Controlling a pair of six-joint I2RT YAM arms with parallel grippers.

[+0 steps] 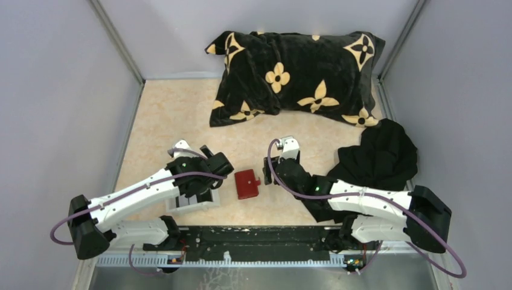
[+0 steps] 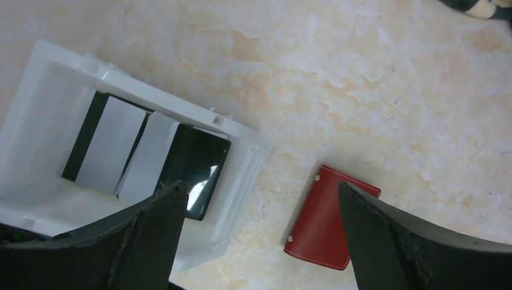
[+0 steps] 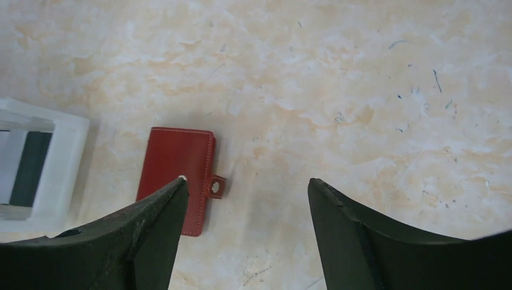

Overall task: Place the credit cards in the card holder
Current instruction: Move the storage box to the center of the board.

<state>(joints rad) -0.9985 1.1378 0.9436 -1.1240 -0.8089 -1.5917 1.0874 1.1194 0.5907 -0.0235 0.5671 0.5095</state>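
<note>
Left tool [image 2: 259,196] wide open, empty, over white tray [image 2: 243,166] holding credit cards [image 2: 112,145]. Right tool [image 3: 247,187] wide open, empty, just right of closed red card holder [image 3: 175,169] on desk [image 3: 362,90].

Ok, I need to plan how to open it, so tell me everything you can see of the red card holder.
The card holder is a small red rectangular case, leather-like, with pale stitching along its edges. A short tab with a snap stud sticks out from one long edge. It is folded shut and lies flat on the beige table, a little apart from the white tray. Nothing but the table touches it.
</note>
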